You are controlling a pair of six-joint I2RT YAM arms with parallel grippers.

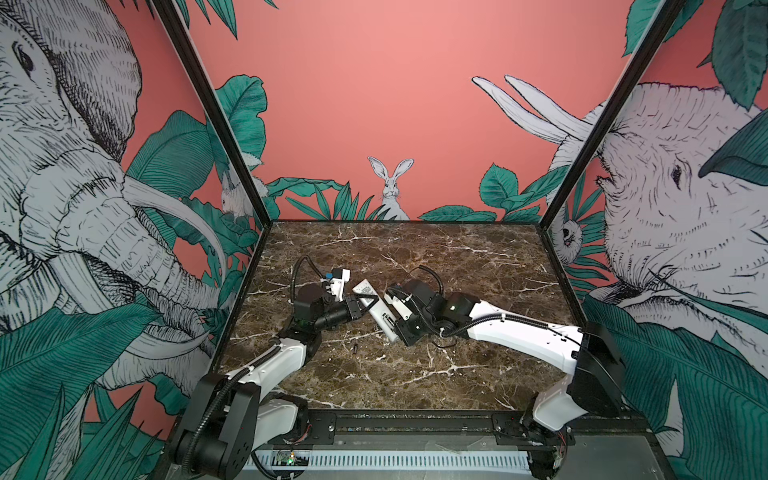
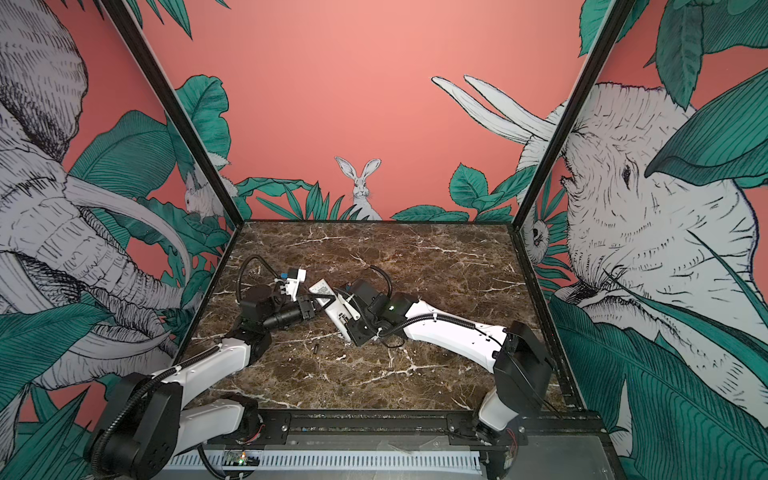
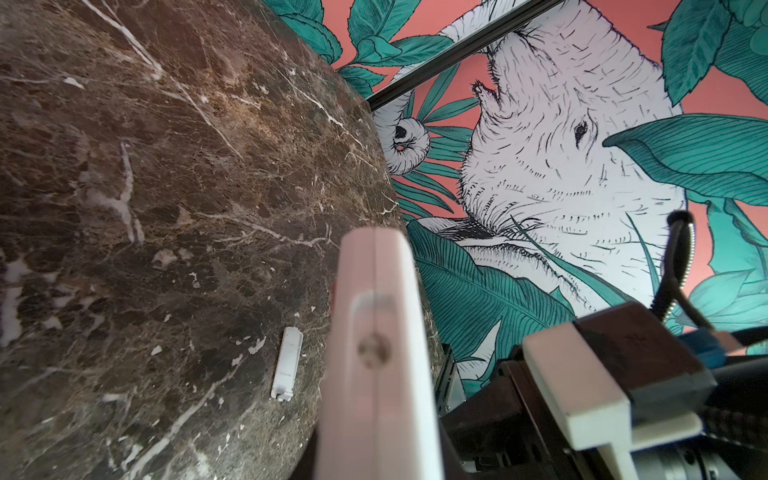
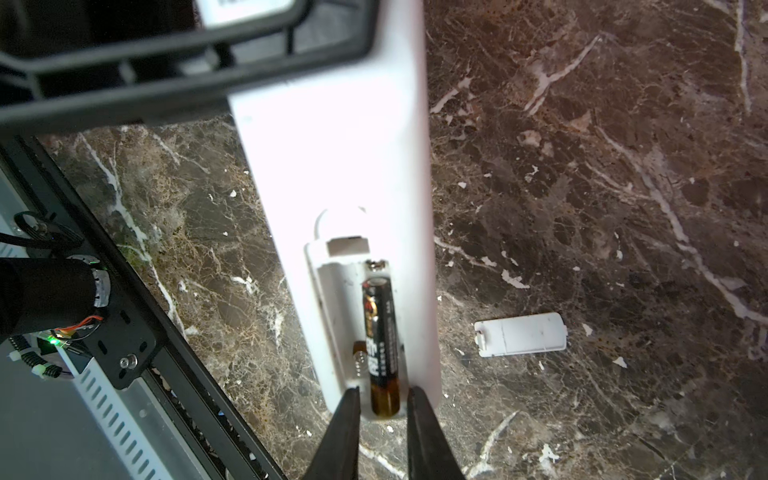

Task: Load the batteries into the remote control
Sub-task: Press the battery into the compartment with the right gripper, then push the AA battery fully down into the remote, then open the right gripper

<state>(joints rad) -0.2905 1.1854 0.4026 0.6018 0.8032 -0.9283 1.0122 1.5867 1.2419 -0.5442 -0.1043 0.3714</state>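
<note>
1. The right end effector [image 4: 384,395] has its two dark fingertips [image 4: 345,415] slightly parted. One stands on each side of the gold end of a slim black cylindrical battery [image 4: 380,332]. A thin gap shows on both sides, so it has hold of nothing.
2. That battery lies lengthwise in one bay of the open compartment. The compartment is in the plain back of the slim white rectangular plastic remote control [image 4: 332,166]. The bay beside it shows a small metal spring [image 4: 359,357].
3. The left end effector [image 1: 360,303] is clamped tight on the remote control, towards the end away from the compartment. In the right wrist view its dark finger frame crosses the white body there.
4. In both top views the remote control runs slantwise between the two arms, over the middle of the brown marble desk [image 4: 582,166].
5. A second battery [image 1: 356,348] [image 2: 316,348], a tiny dark cylinder, lies on the desk. It is nearer the front edge than the remote control and apart from both end effectors.
6. A short white rectangular plastic cover [image 4: 521,334] lies flat on the desk near the compartment end of the remote control, not touching it.
</note>
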